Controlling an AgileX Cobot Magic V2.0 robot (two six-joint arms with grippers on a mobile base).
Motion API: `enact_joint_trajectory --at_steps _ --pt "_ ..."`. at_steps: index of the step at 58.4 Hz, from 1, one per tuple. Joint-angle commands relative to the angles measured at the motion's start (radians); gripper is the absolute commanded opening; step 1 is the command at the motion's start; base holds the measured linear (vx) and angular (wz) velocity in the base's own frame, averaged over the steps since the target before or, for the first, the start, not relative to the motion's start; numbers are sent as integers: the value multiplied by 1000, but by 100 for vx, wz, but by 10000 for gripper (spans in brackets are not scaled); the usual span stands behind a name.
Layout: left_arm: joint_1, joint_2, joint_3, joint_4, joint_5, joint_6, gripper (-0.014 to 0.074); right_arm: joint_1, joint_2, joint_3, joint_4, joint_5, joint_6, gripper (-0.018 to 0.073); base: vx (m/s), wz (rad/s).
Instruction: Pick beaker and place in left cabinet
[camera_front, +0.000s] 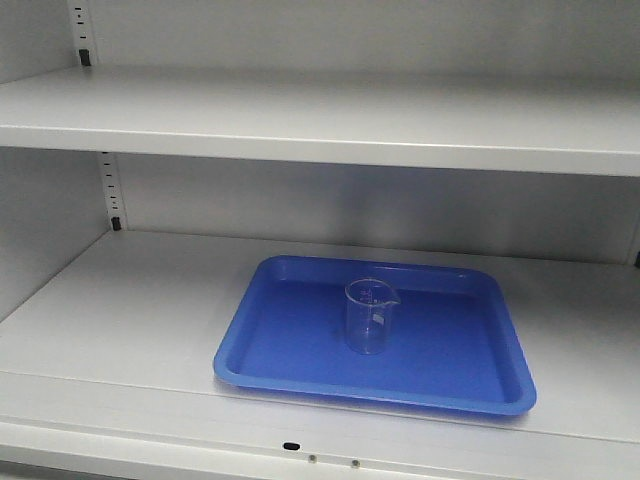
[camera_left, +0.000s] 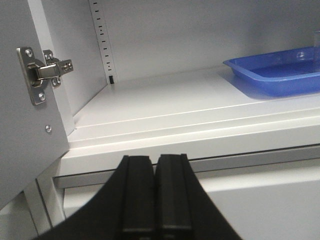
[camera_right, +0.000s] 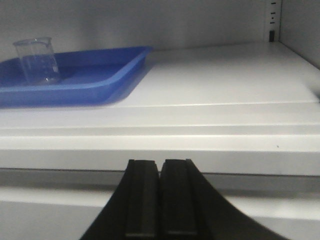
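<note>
The beaker (camera_front: 370, 315) stands upright inside a blue tray (camera_front: 290, 350) on the lower shelf of the left cabinet (camera_front: 330, 120). Only the left wrist view shows a metal hinge (camera_left: 42, 74) on the cabinet side. The left pincer (camera_left: 156, 195) and right pincer (camera_right: 160, 197) are both closed and empty, below the shelf edge.

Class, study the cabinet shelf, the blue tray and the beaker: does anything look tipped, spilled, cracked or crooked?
Nothing stands out. The beaker stands upright inside the blue tray, which lies flat on the left cabinet shelf. No liquid or breakage shows. Both grippers, left and right, sit closed outside the shelf.
</note>
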Motion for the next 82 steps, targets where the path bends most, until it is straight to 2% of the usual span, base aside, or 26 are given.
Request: enact_joint_trajectory --at_steps 1,6,14,22,82 --pt "-1 -19 16 -3 -75 -3 1 -24 -15 8 63 -32 -108 -6 0 0" --pt "-1 -19 16 -3 -75 -3 1 -63 -15 8 114 -34 -200 -6 0 0" --pt "-1 -19 16 -3 -75 -3 1 -123 -23 8 154 -53 -267 -6 0 0" --pt "-1 -19 16 -3 -75 -3 1 -159 -23 8 154 -56 -265 -6 0 0" --pt "-1 -19 16 -3 -75 -3 1 -158 -22 8 154 -56 -257 -6 0 0"
